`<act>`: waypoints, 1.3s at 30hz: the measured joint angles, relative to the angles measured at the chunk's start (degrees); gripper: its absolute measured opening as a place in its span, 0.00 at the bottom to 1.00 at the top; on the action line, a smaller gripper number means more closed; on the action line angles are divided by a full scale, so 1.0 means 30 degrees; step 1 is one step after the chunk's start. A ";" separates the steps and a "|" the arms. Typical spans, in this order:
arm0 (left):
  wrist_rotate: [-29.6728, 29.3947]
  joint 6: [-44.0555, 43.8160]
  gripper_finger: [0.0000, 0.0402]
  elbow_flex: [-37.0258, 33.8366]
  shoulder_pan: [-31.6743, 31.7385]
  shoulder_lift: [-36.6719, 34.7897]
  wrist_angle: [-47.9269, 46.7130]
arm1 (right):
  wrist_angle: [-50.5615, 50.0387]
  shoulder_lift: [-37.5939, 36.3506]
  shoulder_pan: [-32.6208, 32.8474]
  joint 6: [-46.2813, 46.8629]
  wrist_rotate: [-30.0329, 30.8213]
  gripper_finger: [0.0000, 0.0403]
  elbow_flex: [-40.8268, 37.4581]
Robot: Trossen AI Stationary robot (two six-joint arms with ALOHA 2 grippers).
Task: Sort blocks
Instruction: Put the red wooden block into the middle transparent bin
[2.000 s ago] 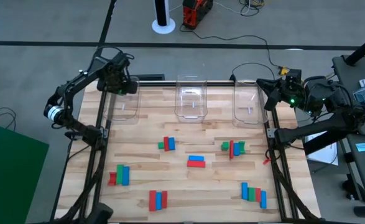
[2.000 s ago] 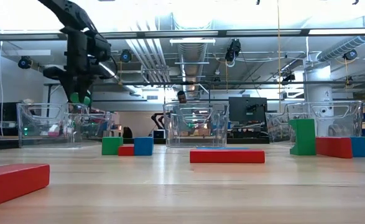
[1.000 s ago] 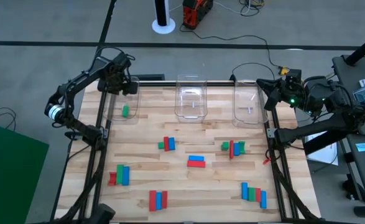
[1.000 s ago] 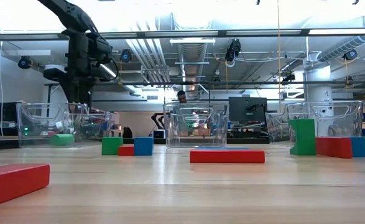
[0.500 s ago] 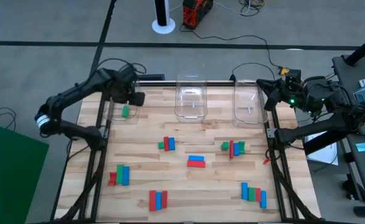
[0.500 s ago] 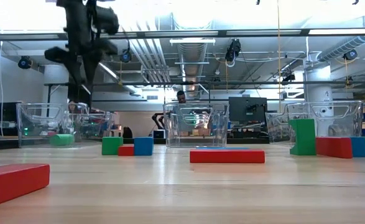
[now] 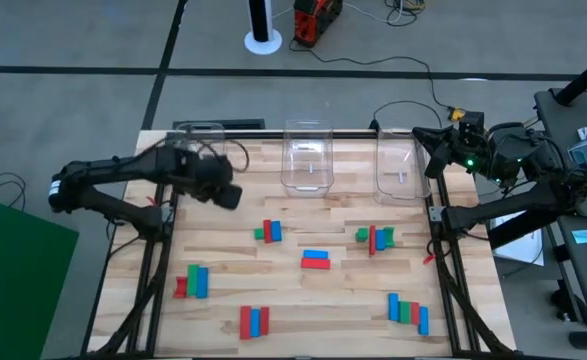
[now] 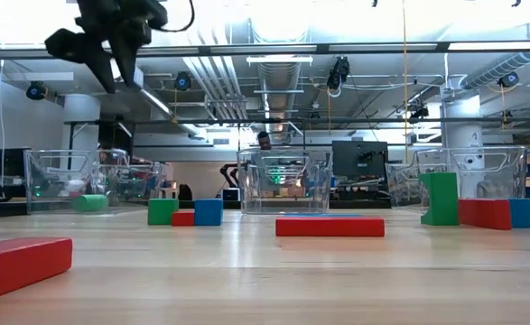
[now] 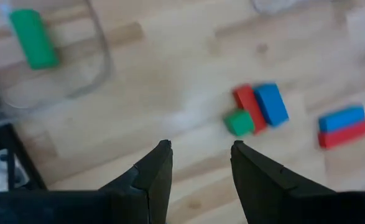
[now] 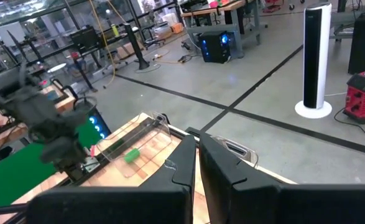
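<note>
Left gripper (image 7: 223, 192) hovers high above the tabletop (image 7: 303, 290) beside the left clear bin (image 9: 76, 74), fingers (image 9: 154, 171) parted and holding nothing. One green block (image 9: 33, 38) lies inside that bin. Remaining blocks sit in small clusters across the tabletop; the nearest cluster (image 7: 268, 232) combines red, blue and green. Right gripper (image 10: 198, 146) waits at the far right corner by the right bin (image 7: 400, 168), fingers nearly closed and empty.

Three bins (image 7: 306, 156) stand along the far edge of the bench (image 7: 303, 300); one block (image 9: 33, 38) lies in the left bin; other blocks (image 7: 315, 260) lie scattered nearer.
</note>
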 joint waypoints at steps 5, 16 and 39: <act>0.0000 0.0639 0.35 0.0000 -0.3168 0.0465 0.0792 | 0.0007 -0.0002 0.0000 0.0005 -0.0002 0.03 0.0000; -0.1875 0.0065 0.35 -0.0003 -0.7459 0.1844 0.3686 | 0.0027 0.1045 0.0000 -0.0270 -0.1172 0.03 0.0353; -0.4782 0.3206 0.35 -0.1464 -0.7864 0.0103 0.3369 | -0.0497 0.8840 0.0910 0.0042 -0.4665 0.03 0.5304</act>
